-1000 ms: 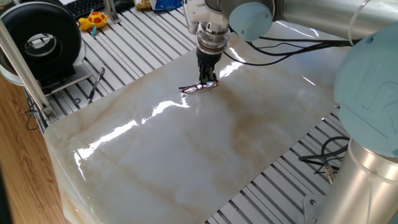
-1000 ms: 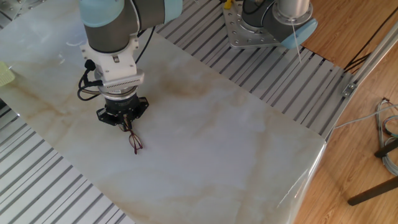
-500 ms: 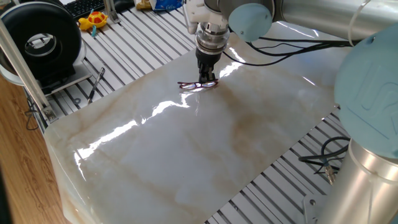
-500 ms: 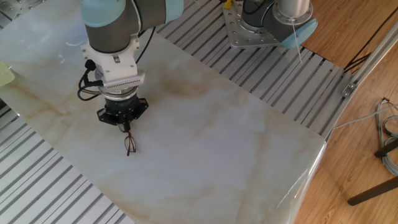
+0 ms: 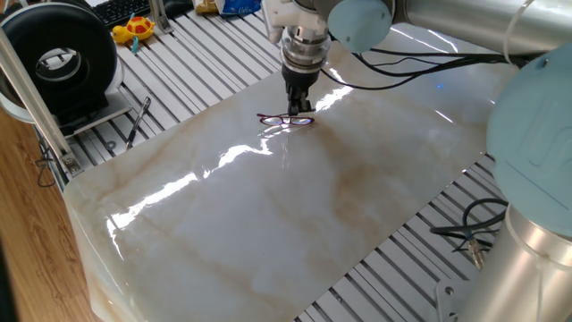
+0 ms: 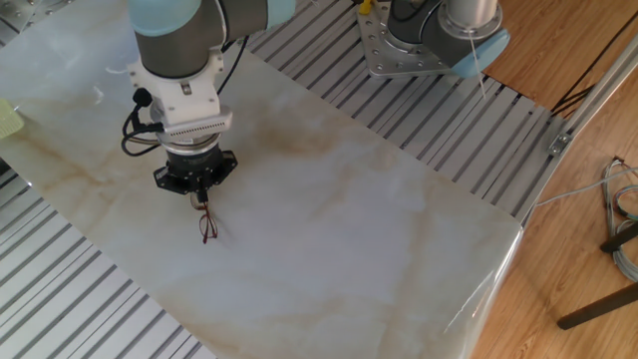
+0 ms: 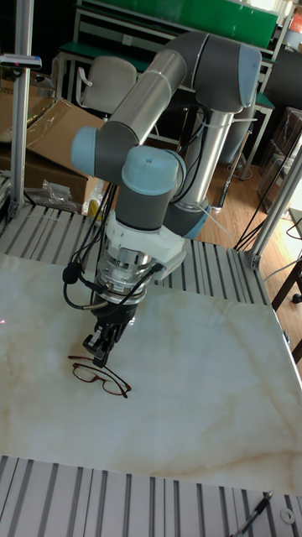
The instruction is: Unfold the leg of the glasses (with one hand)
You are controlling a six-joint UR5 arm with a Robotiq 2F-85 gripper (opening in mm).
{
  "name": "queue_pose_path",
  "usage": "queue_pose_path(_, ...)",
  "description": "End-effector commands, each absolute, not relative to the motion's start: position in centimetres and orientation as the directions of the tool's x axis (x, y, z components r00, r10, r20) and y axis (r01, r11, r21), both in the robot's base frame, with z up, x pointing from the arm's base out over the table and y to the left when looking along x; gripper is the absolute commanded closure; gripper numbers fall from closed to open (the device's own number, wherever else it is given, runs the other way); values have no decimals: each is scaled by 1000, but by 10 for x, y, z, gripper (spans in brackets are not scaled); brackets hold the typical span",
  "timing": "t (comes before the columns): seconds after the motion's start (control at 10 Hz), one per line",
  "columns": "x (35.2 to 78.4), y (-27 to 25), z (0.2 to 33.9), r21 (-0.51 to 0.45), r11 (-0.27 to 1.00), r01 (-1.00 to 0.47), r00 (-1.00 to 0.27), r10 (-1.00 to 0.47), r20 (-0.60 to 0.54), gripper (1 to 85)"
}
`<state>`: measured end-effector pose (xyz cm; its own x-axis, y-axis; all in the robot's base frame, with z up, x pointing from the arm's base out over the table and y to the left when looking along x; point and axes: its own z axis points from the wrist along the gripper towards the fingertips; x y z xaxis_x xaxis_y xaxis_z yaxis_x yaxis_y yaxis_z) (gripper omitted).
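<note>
1. Since the earlier frames the glasses have turned at the marble bench: a second ago they were slanted, their left end lower, and they are now nearly level across one fixed view, while the tool has edged slightly toward 12 o'clock with the arm.
2. One fixed view: the tool points straight down at the right end of the glasses, its fingertips at the frame. The fingers look close together, but whether they pinch the wire cannot be told. The glasses are near the bench's 12 o'clock edge. At 9 o'clock from them, well apart on the slatted surface, lies a black pen-like tool; a black round device and a yellow toy stand beyond it.
3. The other fixed view: the tool hangs under the arm's black flange, and the glasses stretch from its tips toward 6 o'clock, close to the left edge of the bench.
4. Tall fixed view: the tool comes down just at 12 o'clock of the glasses, its narrow dark fingers nearly together at the frame's upper rim. Both oval lenses show against the bench, one thin leg trailing toward 4 o'clock.
</note>
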<state>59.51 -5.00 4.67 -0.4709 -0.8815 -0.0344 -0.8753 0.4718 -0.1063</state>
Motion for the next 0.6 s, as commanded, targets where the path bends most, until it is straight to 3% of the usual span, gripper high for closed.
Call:
queue_pose_path(0.0, 587, -47, 75, -80, 489, -869, -489, -872, -18, 843)
queue_pose_path(0.5, 591, -45, 78, -88, 514, -853, -514, -858, -24, 843)
